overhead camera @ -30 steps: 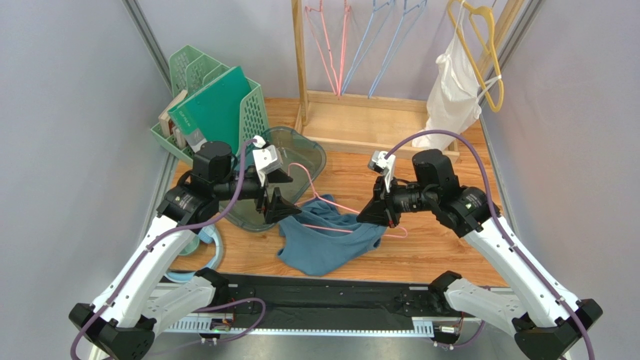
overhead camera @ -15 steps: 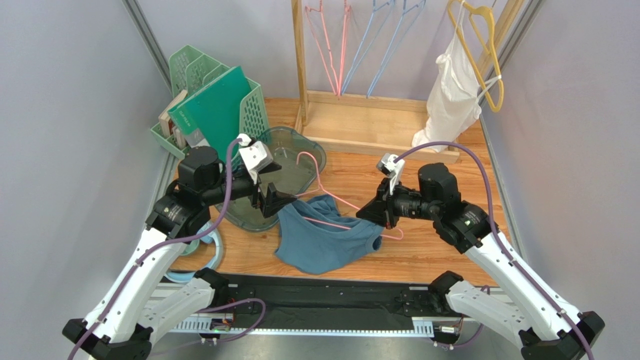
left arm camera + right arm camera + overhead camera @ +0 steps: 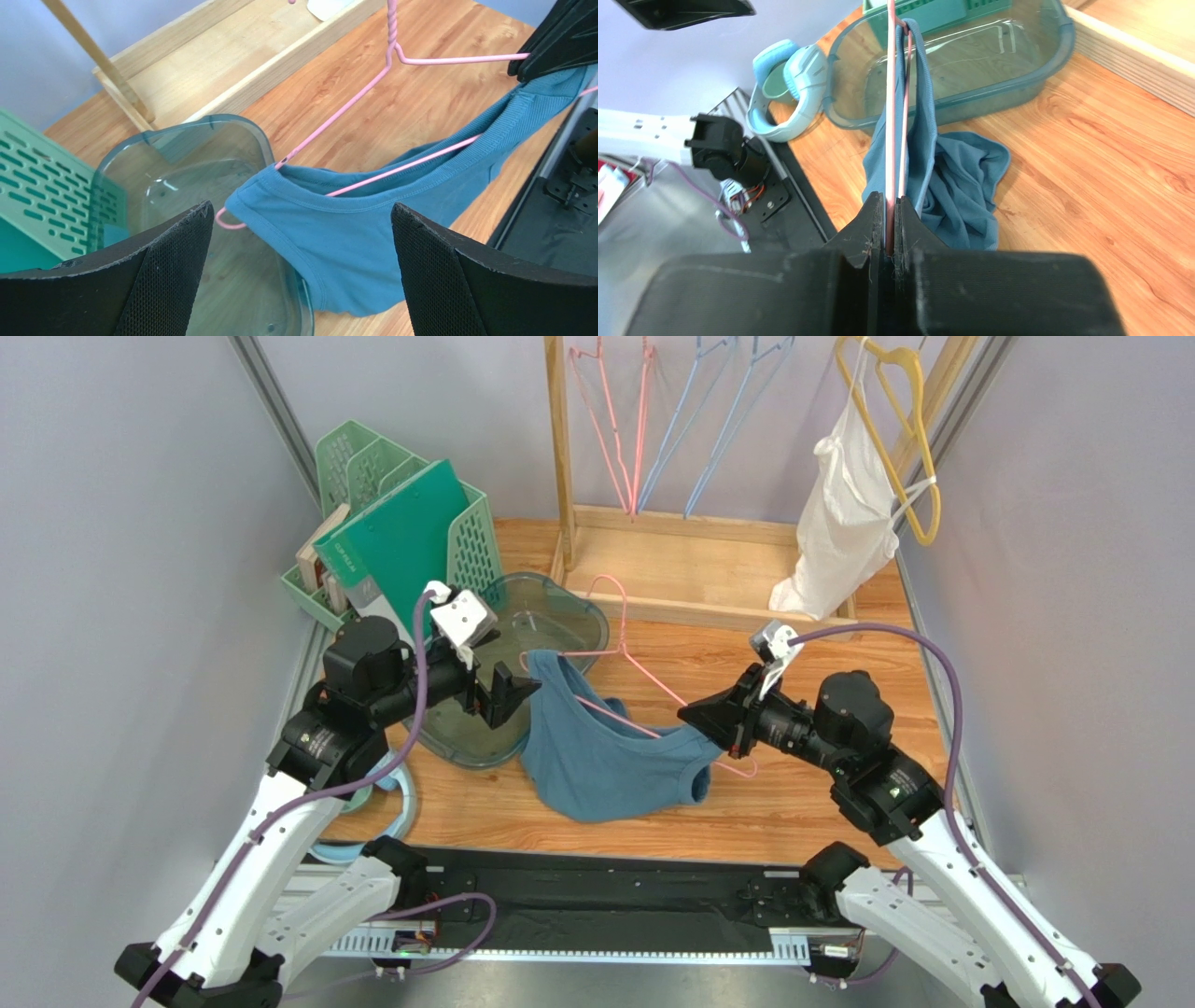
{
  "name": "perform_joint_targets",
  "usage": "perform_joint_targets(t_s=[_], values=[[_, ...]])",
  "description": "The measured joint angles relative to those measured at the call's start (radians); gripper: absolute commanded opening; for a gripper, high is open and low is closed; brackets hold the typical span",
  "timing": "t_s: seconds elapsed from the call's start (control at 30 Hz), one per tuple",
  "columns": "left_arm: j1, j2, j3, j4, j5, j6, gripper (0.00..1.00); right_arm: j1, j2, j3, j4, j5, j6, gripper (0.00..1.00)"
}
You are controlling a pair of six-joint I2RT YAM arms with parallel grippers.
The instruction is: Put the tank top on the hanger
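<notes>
While pinching the hanger (image 3: 391, 31) by its right end in the closed right hand (image 3: 706, 724) above the bench's (image 3: 807, 809) middle | carrying the tank top (image 3: 603, 763) draped over it | stretching its long axis hand to hand | hovering the left hand (image 3: 512, 693) wide, empty, just beside its left tip.

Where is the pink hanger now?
Top view: the hanger is mid-table, right end in the right gripper, tank top draped on it, left end over the clear tub.

Limp blue-teal tank top (image 3: 365, 231) partly on tilted, mid-air pink wire hanger (image 3: 391, 24)
</notes>
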State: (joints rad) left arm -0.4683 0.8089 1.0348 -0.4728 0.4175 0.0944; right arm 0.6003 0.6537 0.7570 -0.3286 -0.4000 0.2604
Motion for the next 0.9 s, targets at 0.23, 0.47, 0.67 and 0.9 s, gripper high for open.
perform_joint_targets(t_s=[0.23, 0.47, 0.67, 0.9], values=[[0.007, -0.003, 0.000, 0.004, -0.062, -0.014, 0.99, 0.000, -0.071, -0.010, -0.013, 0.143, 0.022, 0.00], [0.013, -0.002, 0.000, 0.004, -0.087, -0.019, 0.99, 0.001, -0.167, -0.010, -0.058, 0.303, 0.025, 0.00], [0.013, -0.002, 0.000, 0.004, -0.091, -0.021, 0.99, 0.001, -0.206, 0.010, -0.135, 0.425, 0.027, 0.00], [0.013, -0.002, 0.000, 0.004, -0.095, -0.021, 0.99, 0.001, -0.282, 0.026, -0.214, 0.569, 0.021, 0.00]])
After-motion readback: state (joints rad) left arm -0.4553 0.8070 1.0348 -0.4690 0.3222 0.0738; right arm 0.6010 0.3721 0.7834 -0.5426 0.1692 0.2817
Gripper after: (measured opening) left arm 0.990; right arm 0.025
